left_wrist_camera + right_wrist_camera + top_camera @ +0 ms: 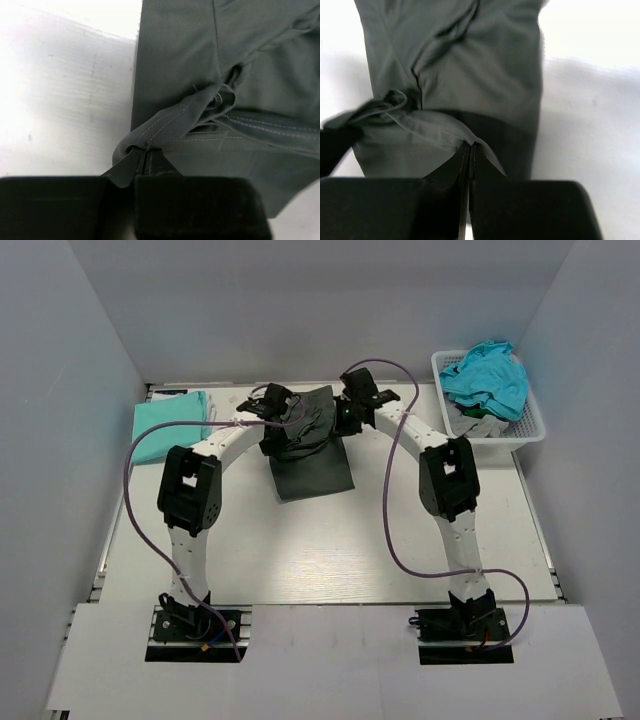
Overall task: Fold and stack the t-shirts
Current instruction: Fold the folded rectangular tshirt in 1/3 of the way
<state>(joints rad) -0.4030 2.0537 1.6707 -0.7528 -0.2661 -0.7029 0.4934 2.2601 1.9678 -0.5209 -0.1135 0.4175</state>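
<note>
A dark charcoal-grey t-shirt (pixel 312 472) lies at the table's middle back, its far part lifted and bunched between both grippers. My left gripper (pixel 276 406) is shut on a stitched hem of this shirt (pixel 165 125). My right gripper (pixel 346 412) is shut on another edge of the same shirt (pixel 450 75). Both hold the cloth above the part that lies flat. A folded mint-green t-shirt (pixel 172 419) lies at the back left. A teal t-shirt (pixel 487 377) and a grey one (pixel 478 425) sit in the basket.
A white plastic lattice basket (pixel 530 430) stands at the back right against the wall. Purple cables loop from both arms over the table. White walls close in the left, right and back sides.
</note>
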